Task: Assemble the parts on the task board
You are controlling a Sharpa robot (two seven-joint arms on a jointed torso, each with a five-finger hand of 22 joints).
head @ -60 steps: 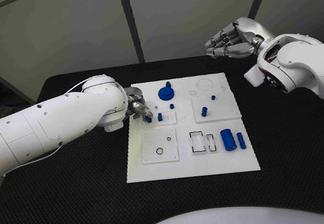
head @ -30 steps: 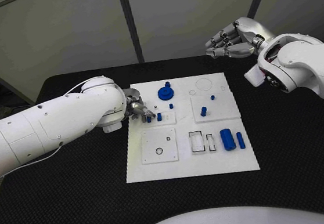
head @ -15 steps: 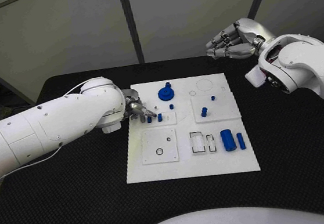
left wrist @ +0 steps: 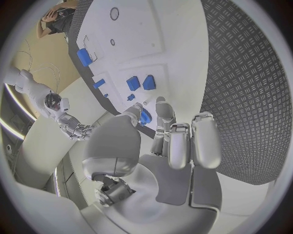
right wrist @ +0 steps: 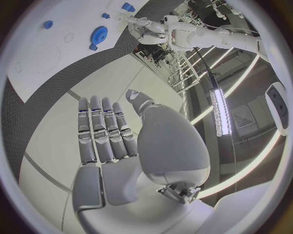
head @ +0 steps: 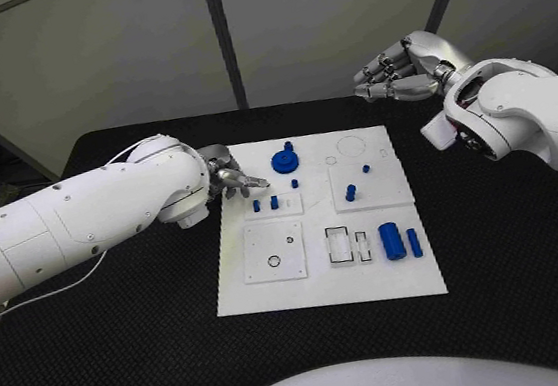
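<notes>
Left silver hand (head: 229,180), fingers loose and empty, hovers at white task board's (head: 327,281) ten o'clock beside small blue pegs (head: 265,203); likely picks one next; right hand (head: 396,70) idles empty, fingers half-curled

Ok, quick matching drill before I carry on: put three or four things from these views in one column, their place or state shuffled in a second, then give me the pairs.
Things:
1. left hand
2. right hand
3. blue gear
4. large blue cylinder

Places or states:
A. lying on the task board's near right part, beside a thinner blue pin
B. raised beyond the board's far right corner, holding nothing
C. at the board's far left edge, fingers by the small blue pegs
D. standing on the board's far part, left of a round outline

Pairs: 1-C, 2-B, 3-D, 4-A
</notes>
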